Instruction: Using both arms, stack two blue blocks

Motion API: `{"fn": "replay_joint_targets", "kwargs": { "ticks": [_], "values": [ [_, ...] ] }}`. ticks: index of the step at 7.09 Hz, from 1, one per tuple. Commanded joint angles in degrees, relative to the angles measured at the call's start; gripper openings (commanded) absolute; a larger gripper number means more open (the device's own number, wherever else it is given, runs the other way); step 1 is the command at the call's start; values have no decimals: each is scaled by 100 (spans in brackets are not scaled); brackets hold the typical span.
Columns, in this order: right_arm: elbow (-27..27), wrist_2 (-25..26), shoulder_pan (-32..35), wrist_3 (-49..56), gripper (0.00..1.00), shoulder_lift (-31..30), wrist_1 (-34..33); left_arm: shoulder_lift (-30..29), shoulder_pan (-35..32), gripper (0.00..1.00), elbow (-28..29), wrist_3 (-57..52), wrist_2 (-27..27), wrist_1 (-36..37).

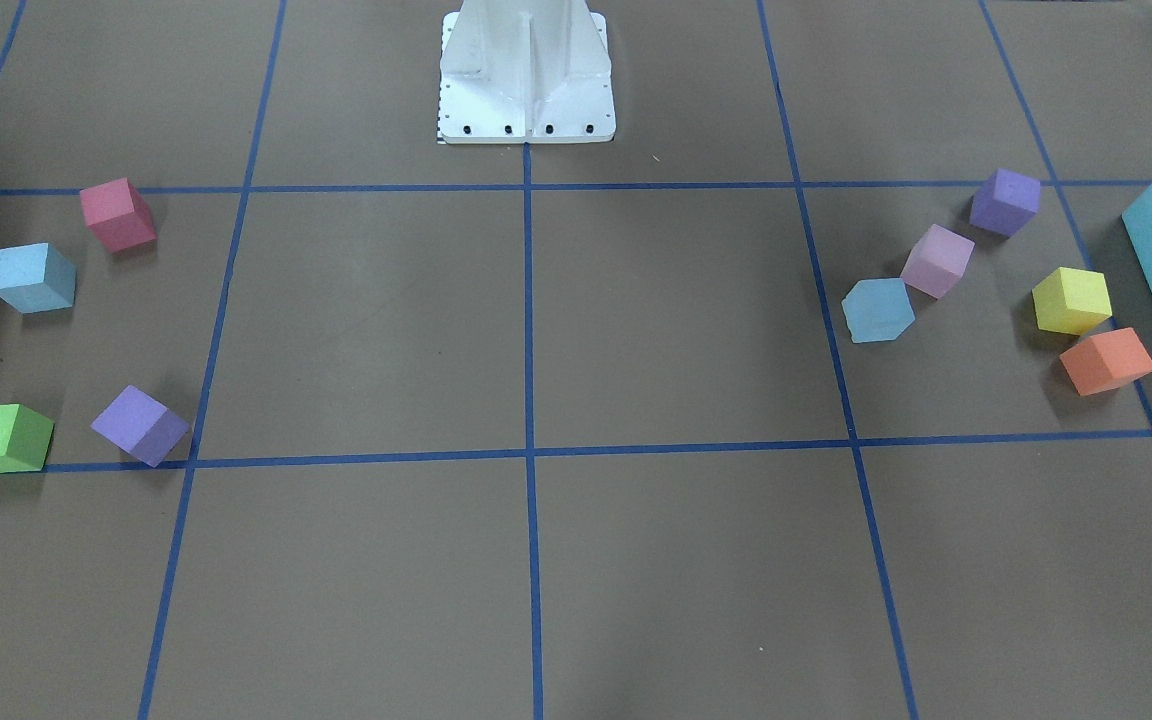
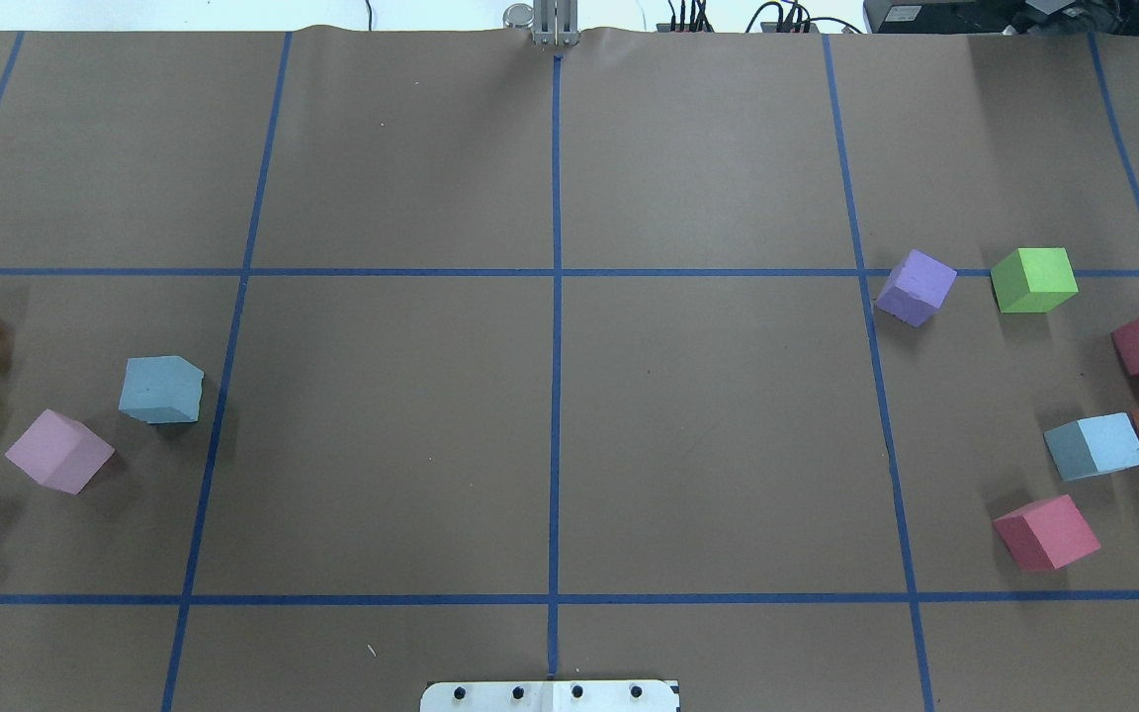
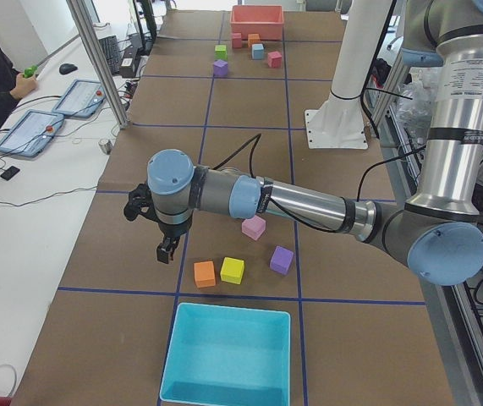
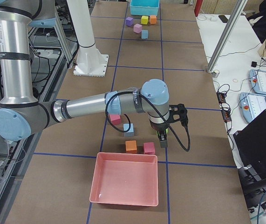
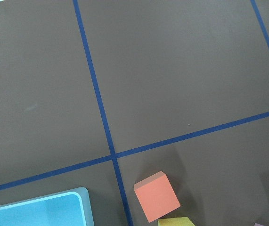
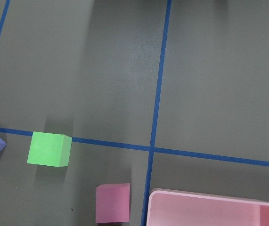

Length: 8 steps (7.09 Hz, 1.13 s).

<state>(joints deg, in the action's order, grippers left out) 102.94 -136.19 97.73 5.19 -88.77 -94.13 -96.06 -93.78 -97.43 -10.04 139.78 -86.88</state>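
Note:
One pale blue block (image 2: pixel 161 390) lies on my left side of the table, next to a pink cube; it also shows in the front view (image 1: pixel 877 310) and far off in the right side view (image 4: pixel 145 34). The other blue block (image 2: pixel 1095 446) lies on my right side beside an orange cube, and shows in the front view (image 1: pixel 33 277) and the right side view (image 4: pixel 129 129). My left gripper (image 3: pixel 167 249) hangs above the table beside the orange cube. My right gripper (image 4: pixel 163 139) hangs beside a red cube. I cannot tell whether either is open or shut.
A teal box (image 3: pixel 228 355) stands at the table's left end and a pink tray (image 4: pixel 125 178) at its right end. Purple, yellow, orange (image 5: pixel 156 196), green (image 6: pixel 49 149) and red cubes lie around both blue blocks. The white base mount (image 1: pixel 526 80) stands at mid-table.

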Motion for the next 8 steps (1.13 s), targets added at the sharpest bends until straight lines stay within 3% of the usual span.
{"fn": "replay_joint_targets", "kwargs": {
  "ticks": [1,4,6,7,8],
  "values": [
    [50,13,0,-452,100,0,52,-18,0,98,4,2,-3,4],
    [165,66,-359,-764,100,-61,123,-62,0,98,-4,10,-3,4],
    [183,92,-1357,-869,100,-114,141,-71,8,98,-4,19,5,4],
    [217,92,-1380,-888,100,-297,158,-62,8,98,-13,19,5,4],
    [366,145,-1597,-923,100,-864,820,-45,0,98,-57,19,5,4]
  ]
}}
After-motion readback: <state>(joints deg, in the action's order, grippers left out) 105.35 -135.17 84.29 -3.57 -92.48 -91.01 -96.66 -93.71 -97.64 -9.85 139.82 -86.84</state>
